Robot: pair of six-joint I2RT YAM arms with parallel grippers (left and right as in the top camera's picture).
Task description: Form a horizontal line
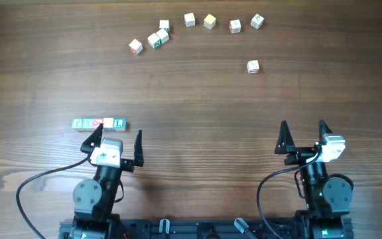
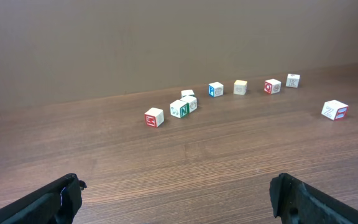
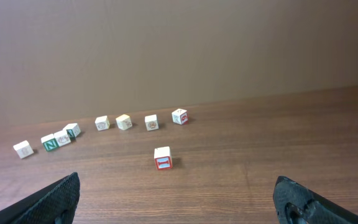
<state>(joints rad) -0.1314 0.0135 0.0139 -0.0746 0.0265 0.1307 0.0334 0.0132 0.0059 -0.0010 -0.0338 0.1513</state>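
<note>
The horizontal line (image 1: 98, 123) is a short row of several small wooden cubes set edge to edge at the left of the table, with green, red and blue faces up. My left gripper (image 1: 119, 135) stands open just in front of the row's right half, its left fingertip well above the cubes' height. The row is out of the left wrist view, where the left gripper (image 2: 176, 186) has only bare wood between its fingers. My right gripper (image 1: 302, 127) is open and empty at the right front, as also shows in its wrist view (image 3: 178, 183).
Several loose cubes lie in an arc at the far side (image 1: 190, 20) (image 2: 180, 109). One lone cube with a red face (image 1: 253, 66) (image 3: 163, 158) sits ahead of the right gripper. Cables trail beside both arm bases.
</note>
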